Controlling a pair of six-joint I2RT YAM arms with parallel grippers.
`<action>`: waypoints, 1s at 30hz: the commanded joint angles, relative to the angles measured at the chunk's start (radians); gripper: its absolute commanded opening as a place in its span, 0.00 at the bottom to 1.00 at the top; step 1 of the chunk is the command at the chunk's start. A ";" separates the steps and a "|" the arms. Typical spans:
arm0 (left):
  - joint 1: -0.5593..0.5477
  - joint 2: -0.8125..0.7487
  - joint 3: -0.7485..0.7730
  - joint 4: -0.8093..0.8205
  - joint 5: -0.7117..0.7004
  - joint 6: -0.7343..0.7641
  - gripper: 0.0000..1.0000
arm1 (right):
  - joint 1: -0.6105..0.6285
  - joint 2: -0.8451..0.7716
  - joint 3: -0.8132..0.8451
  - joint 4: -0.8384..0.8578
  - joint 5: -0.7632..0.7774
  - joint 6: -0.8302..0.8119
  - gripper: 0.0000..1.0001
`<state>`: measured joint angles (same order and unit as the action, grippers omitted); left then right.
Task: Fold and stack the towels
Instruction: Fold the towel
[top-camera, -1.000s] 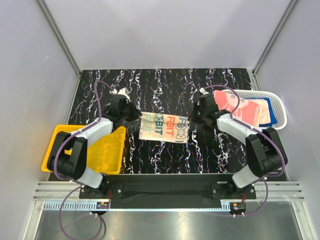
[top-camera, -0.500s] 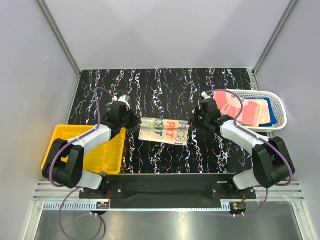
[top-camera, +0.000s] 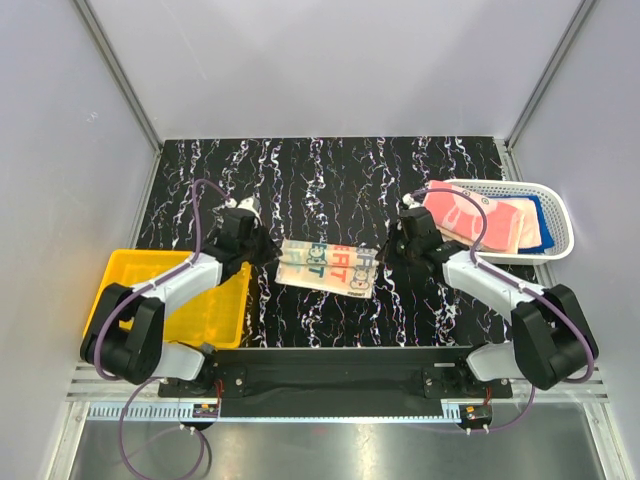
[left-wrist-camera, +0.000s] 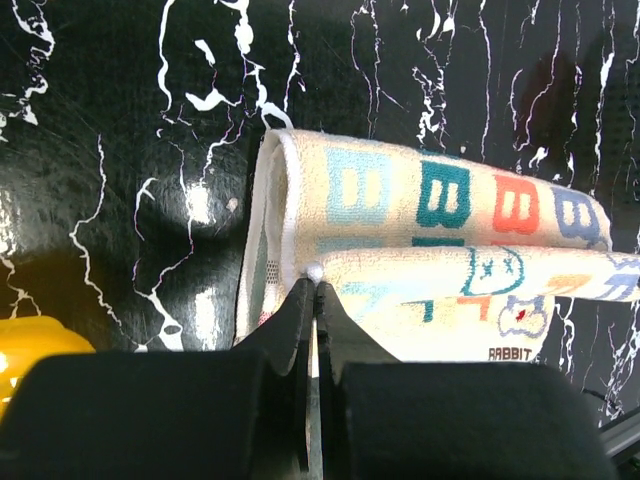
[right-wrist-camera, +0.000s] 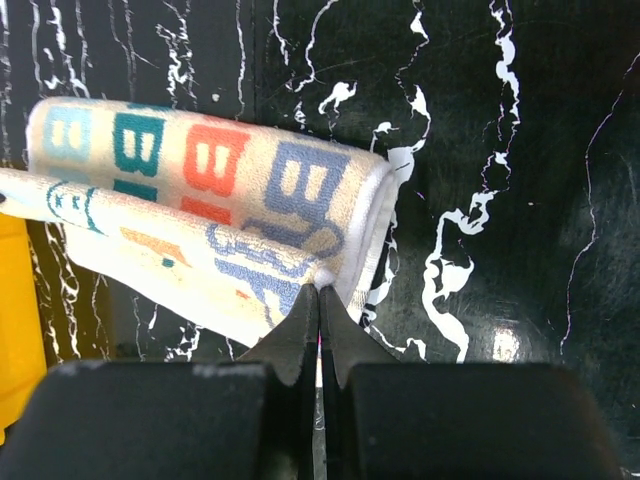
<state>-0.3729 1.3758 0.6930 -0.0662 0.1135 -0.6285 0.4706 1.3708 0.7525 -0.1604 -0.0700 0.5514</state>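
Left jaws pinched shut on the left end of the lettered towel (top-camera: 325, 265), right jaws pinched shut on its right end. Each holds a corner of one long edge, and nothing else is in either grip. The towel spans the gap between the two arms, so neither is nearer; its long axis runs left to right, roughly parallel to the near edge of the table (top-camera: 330, 175). Both wrist views show the held edge raised as a flap that curls over a lower layer, which lies flat on the table beyond the jaws. The fold looks half made. My guess is the held edge has to travel across the short axis toward the near edge, both ends in step, or the flap will skew. The surface is dark marbled, glossy and flat, with nothing on it between the towel and the far edge. The yellow bin (top-camera: 130, 285) sits at the near left corner, under the left arm. The white mesh basket (top-camera: 562, 205) sits by the right edge with the other towels (top-camera: 490, 222) in it, apart from the held one.
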 joint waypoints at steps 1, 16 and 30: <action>-0.001 -0.063 0.019 0.000 -0.043 0.019 0.00 | 0.010 -0.071 -0.002 -0.005 0.030 0.008 0.00; -0.003 -0.096 -0.001 -0.115 -0.072 0.013 0.00 | 0.049 -0.148 -0.102 0.002 -0.001 0.057 0.00; -0.018 -0.043 -0.013 -0.144 -0.064 0.021 0.09 | 0.085 -0.176 -0.206 0.056 0.013 0.097 0.08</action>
<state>-0.3931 1.3354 0.6781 -0.2119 0.0937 -0.6254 0.5510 1.2346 0.5533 -0.1169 -0.0746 0.6468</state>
